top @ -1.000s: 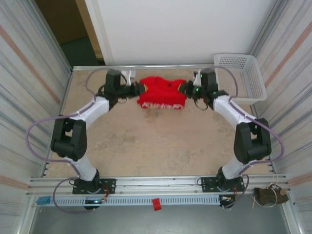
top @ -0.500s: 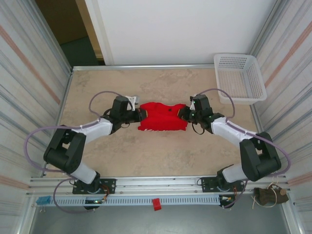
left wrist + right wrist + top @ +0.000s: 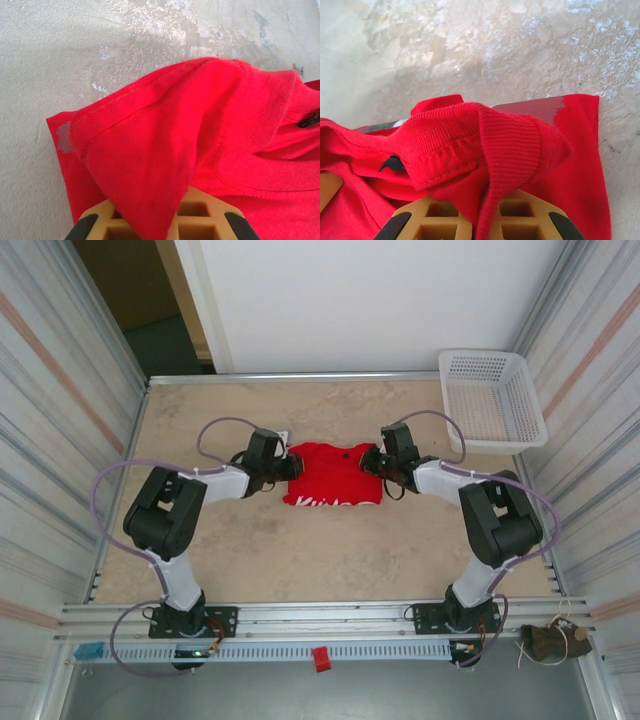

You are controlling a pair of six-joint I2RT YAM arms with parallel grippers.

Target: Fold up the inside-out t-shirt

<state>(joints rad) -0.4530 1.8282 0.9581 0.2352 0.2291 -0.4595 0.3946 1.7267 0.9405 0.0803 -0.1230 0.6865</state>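
The left gripper (image 3: 291,467) is clenched on the left edge of the inside-out t-shirt (image 3: 333,478). In the left wrist view, a fold of red cloth with a stitched hem runs down between its tan fingers (image 3: 215,212). The shirt is held spread out between the two grippers, touching both. The right gripper (image 3: 373,462) is clamped on the shirt's right edge, with ribbed collar fabric pinched between its fingers (image 3: 530,210) and heaped just ahead of them.

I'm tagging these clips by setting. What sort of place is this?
Probably a robotics test cell: the left arm and right arm bolted to a rail at the table edge, corrugated panel walls around it, a red t-shirt as the workpiece.
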